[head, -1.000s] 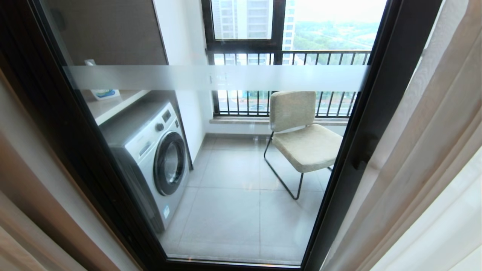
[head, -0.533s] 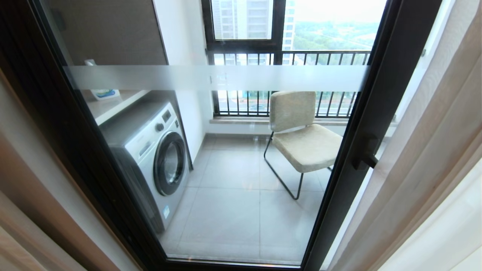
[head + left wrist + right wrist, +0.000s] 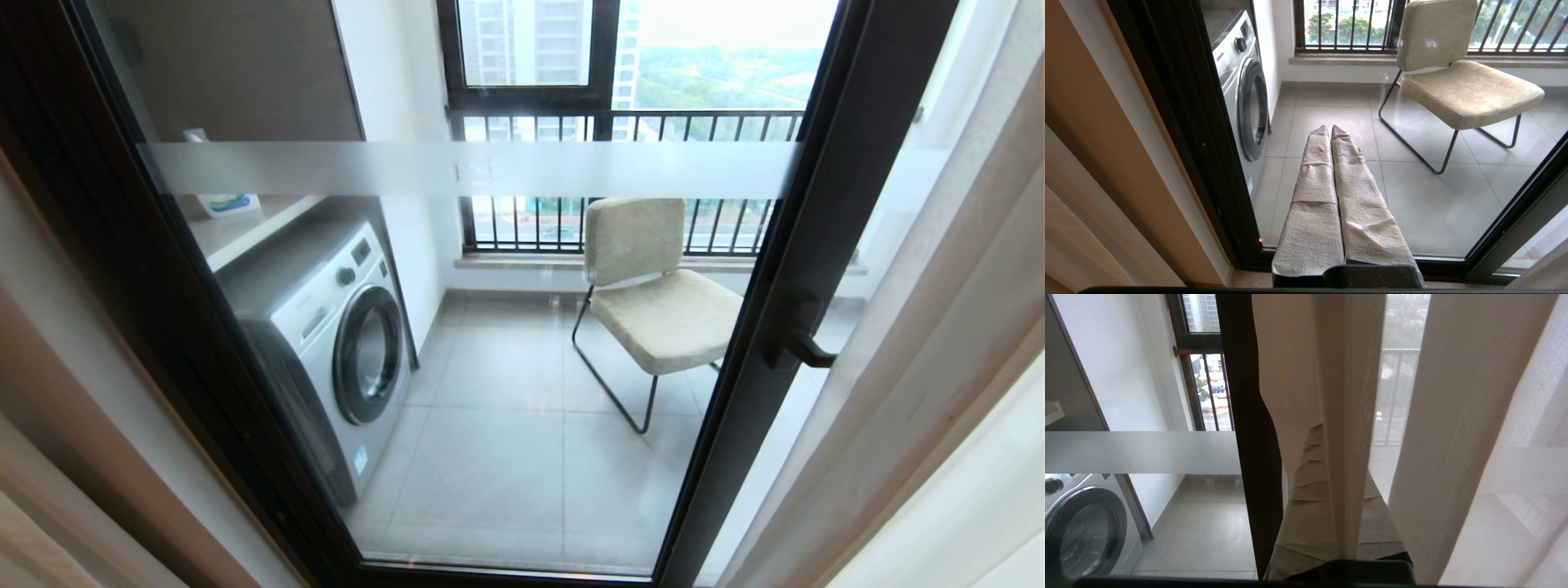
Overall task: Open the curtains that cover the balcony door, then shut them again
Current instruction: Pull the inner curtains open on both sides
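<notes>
R gripper (image 3: 1327, 457) is clenched on a fold of the curtains (image 3: 1347, 416), cream layer pinched btwn the wrapped fingers, beside the dark frame of the balcony door (image 3: 824, 212). L gripper (image 3: 1331, 130) is clenched on nothing, parked facing the glass. To do the step well: keep the pinch firm, drag sideways along the rail, no downward tug. Curtains hang at the door's right edge, long axis vertical, pleats running top to floor.

Soft daylight floods in through the balcony door (image 3: 490, 327) ahead of me; its frame bows at my head view's edges, and the curtains (image 3: 939, 367) glow pale at right.
</notes>
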